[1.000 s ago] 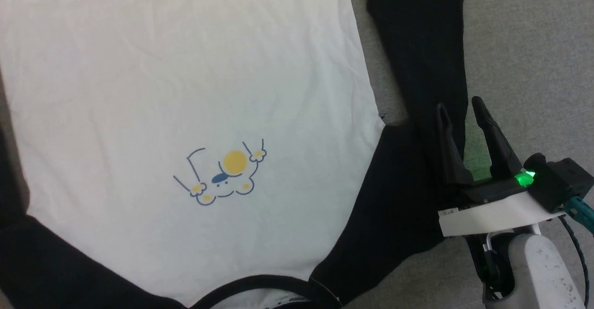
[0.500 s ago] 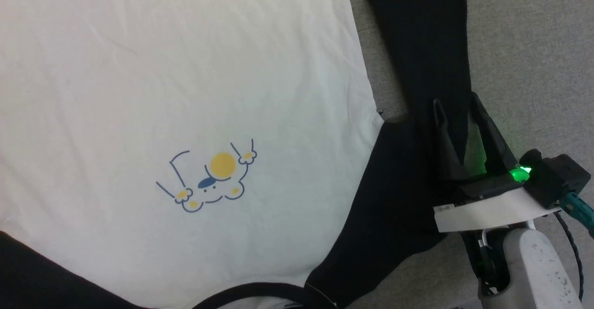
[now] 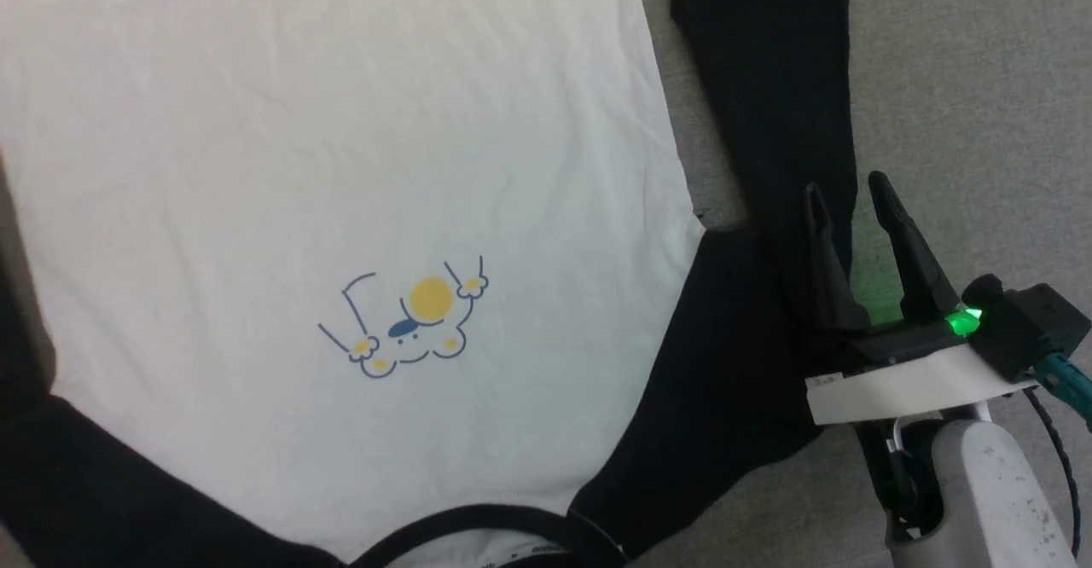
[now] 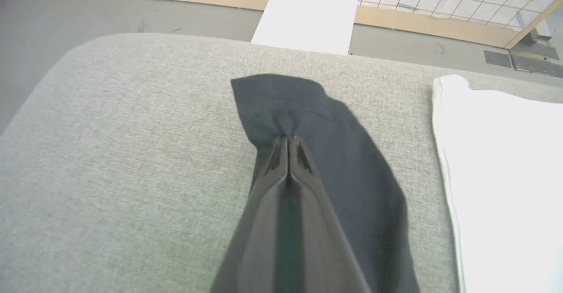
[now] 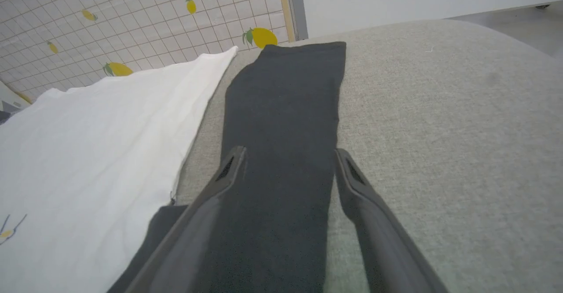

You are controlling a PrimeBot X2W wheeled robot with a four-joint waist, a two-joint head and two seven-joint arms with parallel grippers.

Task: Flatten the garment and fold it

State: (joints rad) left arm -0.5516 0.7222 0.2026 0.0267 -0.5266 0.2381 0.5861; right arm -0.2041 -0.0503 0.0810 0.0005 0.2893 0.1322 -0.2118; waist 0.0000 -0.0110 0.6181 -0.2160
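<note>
In the head view the garment [image 3: 341,124] lies spread front-up on the grey padded surface [image 3: 981,82], its cartoon print [image 3: 409,321] mid-frame and its black collar [image 3: 478,521] at the bottom edge. Against the picture from half a second ago the whole scene sits a little further right, a shift of the camera; the shirt lies as before. The right gripper [image 3: 845,193] stays released, its 2 fingers straddling the outer edge of the right sleeve [image 3: 768,82].

In the left wrist view the left gripper [image 4: 288,145] is clenched on the left sleeve [image 4: 352,174] near its cuff, where the cloth puckers at the tips.

In the right wrist view the right gripper [image 5: 289,152] stands spread, 1 finger on either side of the flat black sleeve.
</note>
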